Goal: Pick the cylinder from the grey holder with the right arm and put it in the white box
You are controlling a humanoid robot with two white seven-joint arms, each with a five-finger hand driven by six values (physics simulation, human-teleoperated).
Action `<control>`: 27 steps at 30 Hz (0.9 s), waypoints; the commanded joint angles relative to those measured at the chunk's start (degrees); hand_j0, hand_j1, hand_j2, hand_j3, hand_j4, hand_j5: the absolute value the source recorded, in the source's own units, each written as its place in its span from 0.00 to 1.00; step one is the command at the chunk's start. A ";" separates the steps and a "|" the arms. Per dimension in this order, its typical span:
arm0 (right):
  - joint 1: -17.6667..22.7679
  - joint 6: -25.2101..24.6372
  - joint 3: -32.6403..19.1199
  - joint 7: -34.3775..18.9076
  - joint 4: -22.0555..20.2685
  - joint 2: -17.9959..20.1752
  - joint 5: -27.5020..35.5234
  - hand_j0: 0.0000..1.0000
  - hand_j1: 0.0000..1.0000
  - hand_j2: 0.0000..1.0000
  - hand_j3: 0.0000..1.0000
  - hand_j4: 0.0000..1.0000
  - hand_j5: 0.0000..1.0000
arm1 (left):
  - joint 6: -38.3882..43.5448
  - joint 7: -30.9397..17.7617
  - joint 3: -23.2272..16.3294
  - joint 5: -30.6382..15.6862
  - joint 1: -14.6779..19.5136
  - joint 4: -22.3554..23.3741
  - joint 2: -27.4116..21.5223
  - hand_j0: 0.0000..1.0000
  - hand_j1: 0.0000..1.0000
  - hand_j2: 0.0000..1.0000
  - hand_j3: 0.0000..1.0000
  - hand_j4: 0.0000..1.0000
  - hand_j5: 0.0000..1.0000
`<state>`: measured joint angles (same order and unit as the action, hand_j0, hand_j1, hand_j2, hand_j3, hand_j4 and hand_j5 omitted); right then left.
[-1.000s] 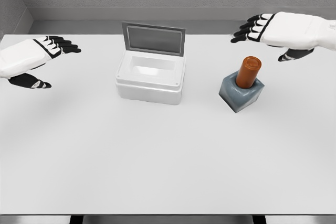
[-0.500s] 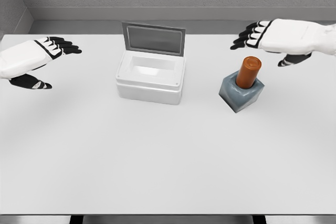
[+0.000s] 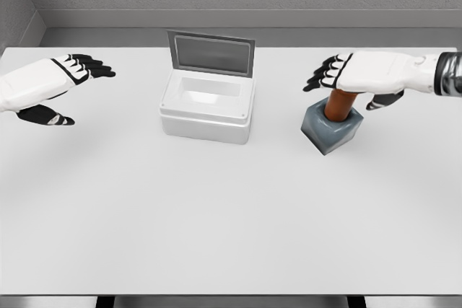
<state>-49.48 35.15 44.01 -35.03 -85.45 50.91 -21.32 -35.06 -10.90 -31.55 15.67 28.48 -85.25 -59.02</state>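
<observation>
The right hand (image 3: 354, 77) hovers palm-down over the top of the cylinder (image 3: 339, 104), fingers spread and thumb apart, holding nothing. The cylinder stands upright, its long axis vertical, directly beneath the palm, with its top hidden by the hand and its lower end seated in the grey holder (image 3: 330, 129) near the desk's (image 3: 231, 214) right edge. The next move probably calls for closing around it and lifting straight up. The white box (image 3: 207, 110), lid up, sits toward the desk's middle rear. The left hand (image 3: 47, 84) hangs open at the left edge.

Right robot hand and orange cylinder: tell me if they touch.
Cannot tell. Head view: the right robot hand covers the orange cylinder's top; neither contact nor gap shows.
</observation>
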 commanded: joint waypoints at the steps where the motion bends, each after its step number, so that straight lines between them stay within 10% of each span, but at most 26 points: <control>1: 0.00 -0.15 0.37 0.03 0.55 -0.02 0.14 1.00 1.00 1.00 1.00 1.00 1.00 | 0.06 0.00 -0.10 -0.38 -0.09 0.00 -0.05 1.00 1.00 1.00 1.00 1.00 1.00; 14: -0.88 -0.15 0.55 0.03 3.28 -1.86 -0.92 1.00 1.00 1.00 1.00 1.00 1.00 | 0.06 0.00 -0.18 -0.38 -0.09 -0.09 -0.05 1.00 1.00 1.00 1.00 1.00 1.00; 19: -0.88 -0.15 0.73 0.03 3.10 -1.69 -0.92 0.78 0.78 0.78 0.78 0.78 0.78 | 0.06 0.00 -0.18 -0.38 -0.09 0.00 -0.05 1.00 1.00 1.00 1.00 1.00 1.00; 27: -0.97 -0.15 2.40 0.03 1.34 -1.43 -0.92 0.69 0.69 0.69 0.69 0.69 0.69 | 0.06 0.00 -0.10 -0.38 -0.09 0.00 0.13 1.00 1.00 1.00 1.00 1.00 1.00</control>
<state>-50.45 35.15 46.06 -35.02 -83.66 49.39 -22.51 -35.06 -10.93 -31.71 15.68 28.39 -85.25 -58.86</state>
